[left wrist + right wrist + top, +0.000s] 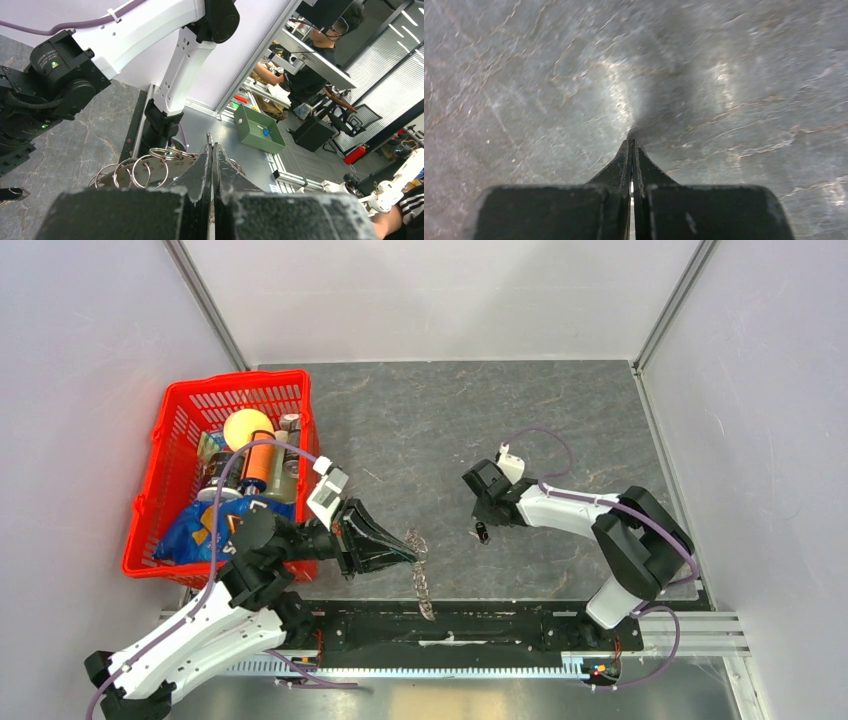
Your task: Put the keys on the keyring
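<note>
My left gripper (410, 555) is shut on the keyring (422, 585), a string of silver rings with grey numbered tags, and holds it above the table's near edge. In the left wrist view the jaws (212, 148) pinch a ring edge, and the other rings (145, 170) fan out to the left. My right gripper (483, 521) points down at the table with its jaws shut (632, 143), nothing showing between them. The small dark key (483, 534) lies right at its tips; it also shows in the left wrist view (11, 193). It is hidden from the right wrist view.
A red basket (160, 440) with a yellow ball, bottles and a blue bag stands at the left, close behind my left arm. A black rail (480, 635) runs along the near edge. White walls enclose the grey stone table (450, 430).
</note>
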Motion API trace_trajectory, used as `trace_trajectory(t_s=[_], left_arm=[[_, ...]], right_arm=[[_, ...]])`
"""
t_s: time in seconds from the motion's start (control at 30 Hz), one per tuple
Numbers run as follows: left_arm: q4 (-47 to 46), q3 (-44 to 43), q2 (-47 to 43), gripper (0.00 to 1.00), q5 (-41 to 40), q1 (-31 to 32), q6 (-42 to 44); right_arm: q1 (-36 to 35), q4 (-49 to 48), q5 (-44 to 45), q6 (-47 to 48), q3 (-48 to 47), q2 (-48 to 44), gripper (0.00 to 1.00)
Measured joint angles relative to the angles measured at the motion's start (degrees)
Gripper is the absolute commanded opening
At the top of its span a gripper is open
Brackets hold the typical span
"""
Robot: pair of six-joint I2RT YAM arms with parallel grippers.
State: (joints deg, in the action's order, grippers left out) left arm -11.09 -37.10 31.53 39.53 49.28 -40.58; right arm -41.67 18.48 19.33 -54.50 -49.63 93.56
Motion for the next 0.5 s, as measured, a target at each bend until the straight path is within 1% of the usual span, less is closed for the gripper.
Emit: trace_trajectory(t_s=[0.3,0.47,0.5], left_arm=[[0.3,0.0,0.0,0.02,0.0,0.0,0.0],[0.3,0.0,0.0,0.02,0.0,0.0,0.0],[0.3,0.0,0.0,0.02,0.0,0.0,0.0]], right_arm=[[3.4,1.1,3.5,-2.5,1.1,-1.1,0.00],[3.9,3.0,3.4,-1.3,4.2,-6.3,0.00],[4.0,3.5,3.1,-0.4,4.2,-7.5,0.07]])
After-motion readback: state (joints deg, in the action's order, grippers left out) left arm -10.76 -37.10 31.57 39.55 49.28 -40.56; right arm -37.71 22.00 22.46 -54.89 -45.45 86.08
